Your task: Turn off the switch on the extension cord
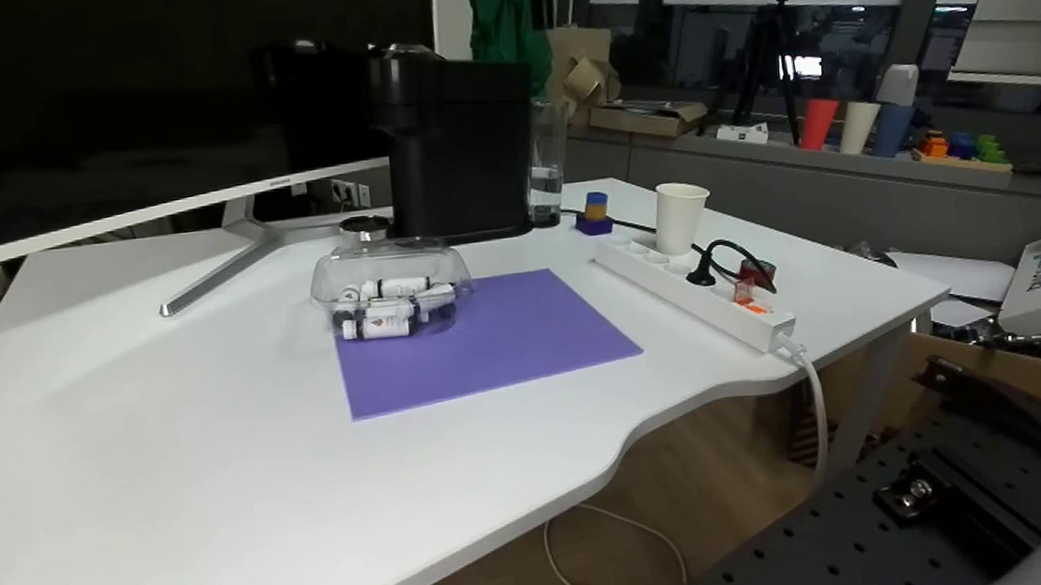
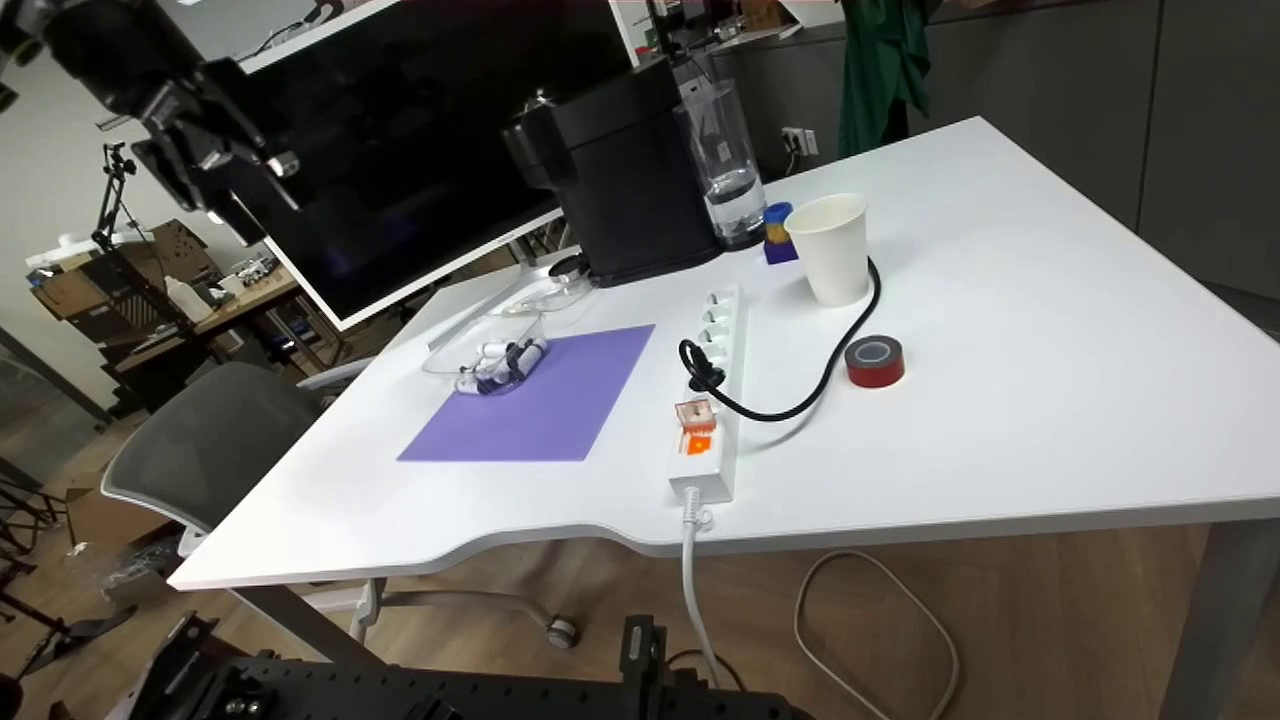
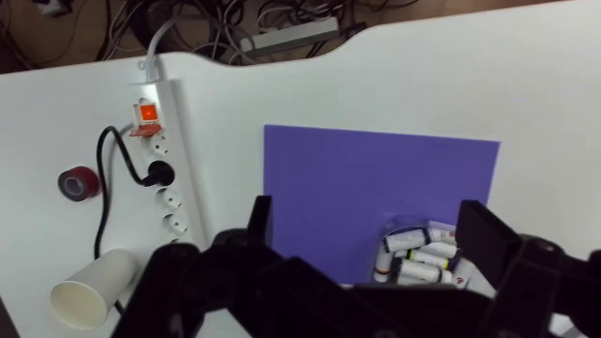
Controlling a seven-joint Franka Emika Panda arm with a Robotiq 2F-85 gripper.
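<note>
Orange switch [image 3: 149, 112] at the end of the extension cord [image 1: 676, 292] by the table [image 3: 422, 70] edge, probably stiff on a light, skid-prone body: press its face, don't pinch; hand [image 3: 365, 225] spread wide, nothing held.

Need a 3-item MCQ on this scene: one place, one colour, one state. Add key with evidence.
1. Place of the tape roll relative to the extension cord:
A) under it
B) on top of it
C) beside it

2. Colour of the switch:
A) orange
B) blue
C) green

3. State of the gripper:
A) shut
B) open
C) clamped on the extension cord

Key:
1 C, a gap separates them in the wrist view.
2 A, it shows orange there.
3 B, its jaws stand wide apart.
</note>
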